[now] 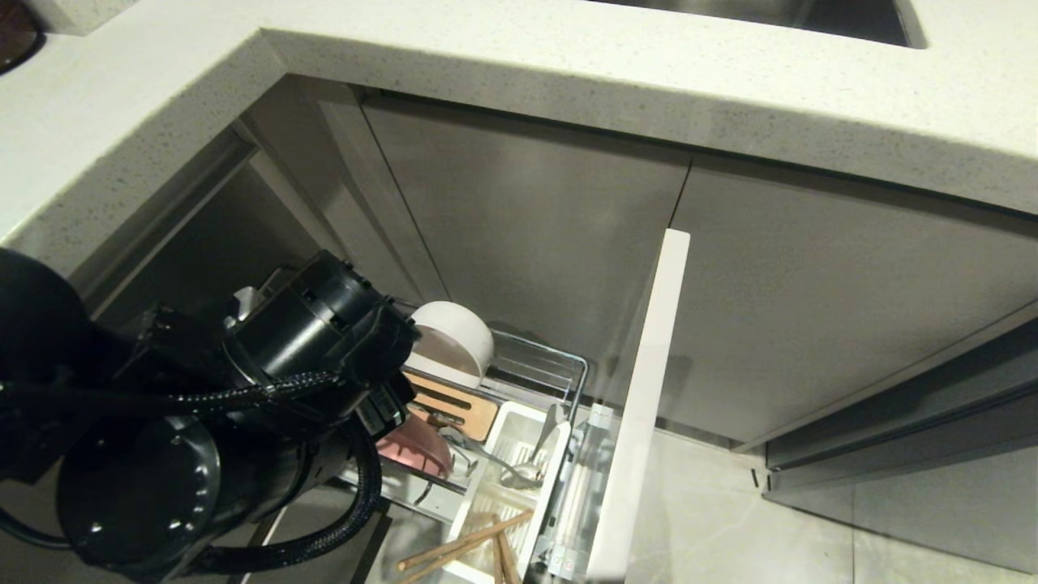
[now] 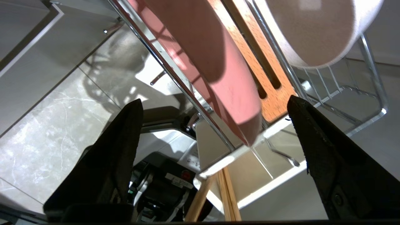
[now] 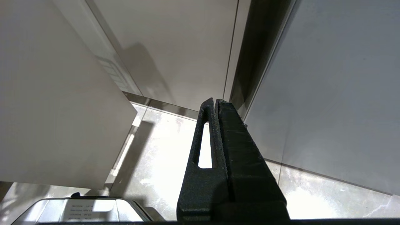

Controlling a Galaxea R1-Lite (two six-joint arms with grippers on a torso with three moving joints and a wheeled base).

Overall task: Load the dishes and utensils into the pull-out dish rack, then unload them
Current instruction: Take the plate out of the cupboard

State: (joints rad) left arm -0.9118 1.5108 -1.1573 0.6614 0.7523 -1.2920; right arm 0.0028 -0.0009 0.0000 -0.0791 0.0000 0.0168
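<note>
The pull-out dish rack (image 1: pixel 559 361) stands drawn out behind its pale drawer front (image 1: pixel 641 405). A pink plate (image 1: pixel 413 450) stands on edge beside the wooden strip (image 1: pixel 458 410), with an off-white bowl (image 1: pixel 454 341) behind it. The white caddy (image 1: pixel 553 478) holds a fork (image 1: pixel 523 470) and chopsticks (image 1: pixel 462 547). My left gripper (image 2: pixel 214 100) is open, its fingers either side of the plate's (image 2: pixel 218 72) rim without touching it. The same view shows the bowl (image 2: pixel 312 28), strip (image 2: pixel 268 90), fork (image 2: pixel 281 153) and chopsticks (image 2: pixel 226 190). My right gripper (image 3: pixel 215 101) is shut and empty, parked above the floor.
My left arm (image 1: pixel 243 405) hides the rack's near left part. A pale countertop (image 1: pixel 568 73) overhangs the cabinet doors (image 1: pixel 527 227), with a sink (image 1: pixel 770 12) at its far edge. Tiled floor (image 1: pixel 730 503) lies right of the drawer front. My base (image 2: pixel 162 181) sits below the rack.
</note>
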